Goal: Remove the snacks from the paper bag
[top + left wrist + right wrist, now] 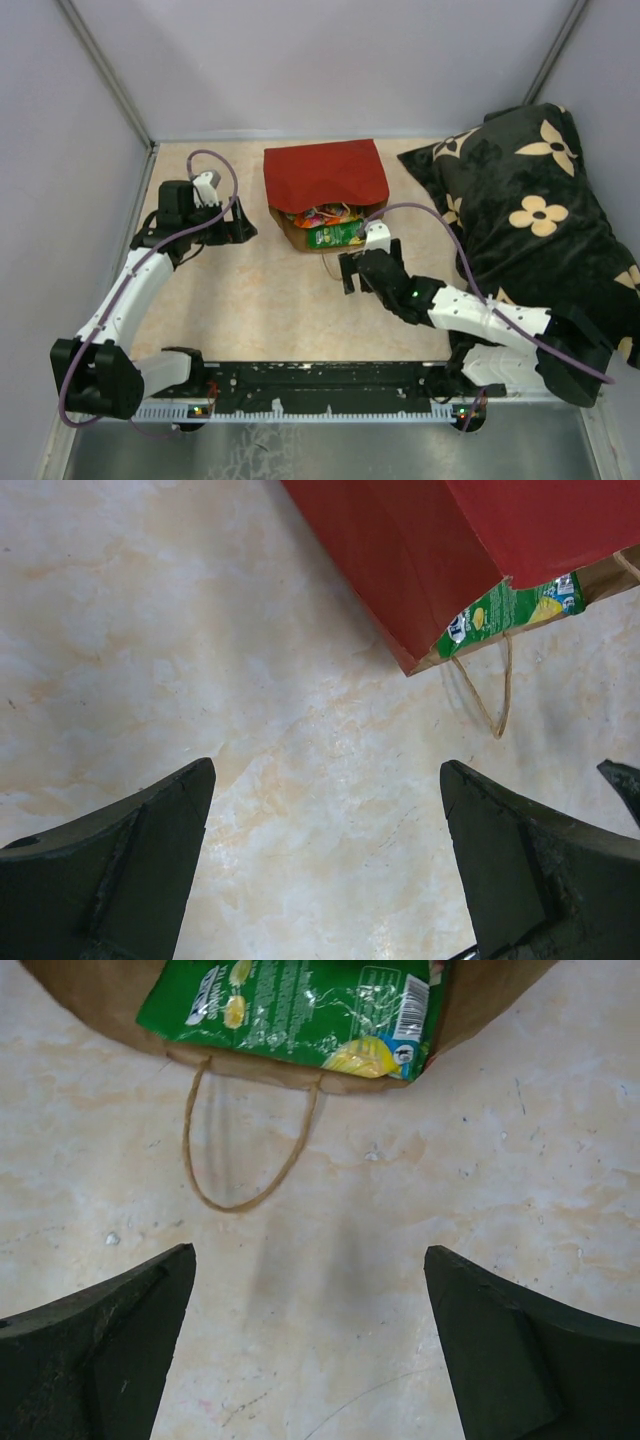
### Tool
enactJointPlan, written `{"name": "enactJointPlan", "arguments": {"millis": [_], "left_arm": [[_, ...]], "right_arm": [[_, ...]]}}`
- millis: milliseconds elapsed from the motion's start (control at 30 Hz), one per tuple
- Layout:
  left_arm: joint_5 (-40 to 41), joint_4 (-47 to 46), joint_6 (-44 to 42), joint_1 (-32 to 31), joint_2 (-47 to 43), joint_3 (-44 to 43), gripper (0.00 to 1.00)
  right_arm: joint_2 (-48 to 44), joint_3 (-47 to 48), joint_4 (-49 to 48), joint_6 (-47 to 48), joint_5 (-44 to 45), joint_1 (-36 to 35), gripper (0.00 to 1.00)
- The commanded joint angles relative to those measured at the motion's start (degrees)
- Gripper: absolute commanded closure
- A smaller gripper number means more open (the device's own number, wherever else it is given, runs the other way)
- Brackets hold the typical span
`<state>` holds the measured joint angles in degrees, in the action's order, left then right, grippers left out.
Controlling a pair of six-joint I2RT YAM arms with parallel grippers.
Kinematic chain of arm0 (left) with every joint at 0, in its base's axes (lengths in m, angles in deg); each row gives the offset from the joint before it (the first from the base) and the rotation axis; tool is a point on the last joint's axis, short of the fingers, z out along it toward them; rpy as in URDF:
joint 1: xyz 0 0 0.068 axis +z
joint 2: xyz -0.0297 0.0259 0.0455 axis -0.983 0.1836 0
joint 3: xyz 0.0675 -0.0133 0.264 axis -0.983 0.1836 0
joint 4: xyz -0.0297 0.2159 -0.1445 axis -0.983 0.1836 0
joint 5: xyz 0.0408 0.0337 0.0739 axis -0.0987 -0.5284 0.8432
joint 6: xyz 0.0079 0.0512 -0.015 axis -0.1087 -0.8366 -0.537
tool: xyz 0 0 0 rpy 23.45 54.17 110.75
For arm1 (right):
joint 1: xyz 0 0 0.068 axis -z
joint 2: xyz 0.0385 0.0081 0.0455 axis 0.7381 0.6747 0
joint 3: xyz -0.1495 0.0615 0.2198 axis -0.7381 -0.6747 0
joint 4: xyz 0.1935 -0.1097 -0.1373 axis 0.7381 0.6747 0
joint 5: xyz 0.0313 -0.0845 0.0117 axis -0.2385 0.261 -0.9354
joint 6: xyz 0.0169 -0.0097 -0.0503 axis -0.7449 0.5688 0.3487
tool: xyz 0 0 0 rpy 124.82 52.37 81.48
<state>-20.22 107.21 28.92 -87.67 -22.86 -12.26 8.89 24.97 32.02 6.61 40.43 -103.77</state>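
Note:
The paper bag (pixel 325 175) lies on its side at the table's middle back, red outside up, its mouth facing the arms. Snacks fill the mouth: a green packet (pixel 335 235) in front and orange and yellow ones (pixel 322 214) behind it. In the right wrist view the green packet (pixel 300 1010) lies on the bag's brown lip with a string handle (pixel 245 1155) looped on the table below it. My right gripper (pixel 310 1260) stands open just short of that handle, nothing between its fingers. My left gripper (pixel 325 775) is open over bare table, left of the bag (pixel 430 550).
A large black pillow with cream flowers (pixel 535 215) fills the right side and rests against the right arm. Grey walls close the back and both sides. The marbled beige tabletop (pixel 250 290) stretches between the arms.

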Motion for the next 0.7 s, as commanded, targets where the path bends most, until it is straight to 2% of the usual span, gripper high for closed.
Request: {"name": "enactJointPlan", "arguments": {"millis": [0,133,333,533,667], "left_arm": [[-0.90,0.35,-1.24,0.25,0.13,0.12,0.00],[-1.51,1.43,-1.05,0.25,0.93,-0.73,0.00],[-2.25,1.35,-1.24,0.25,1.40,-0.52,0.00],[-2.28,1.62,-1.59,0.24,1.66,-0.69,0.00],[-2.64,1.53,-1.69,0.25,1.75,-0.65,0.00]], "right_arm": [[1.98,3.58,-3.73,-0.52,-3.01,5.20,0.04],[7.02,6.63,-0.90,-0.07,-1.66,7.40,0.08],[14.20,10.45,-2.28,1.90,-1.50,8.38,0.09],[21.99,14.99,-6.07,5.26,-2.74,8.83,0.11],[25.45,15.09,-12.54,6.44,-3.58,8.83,0.15]]}}
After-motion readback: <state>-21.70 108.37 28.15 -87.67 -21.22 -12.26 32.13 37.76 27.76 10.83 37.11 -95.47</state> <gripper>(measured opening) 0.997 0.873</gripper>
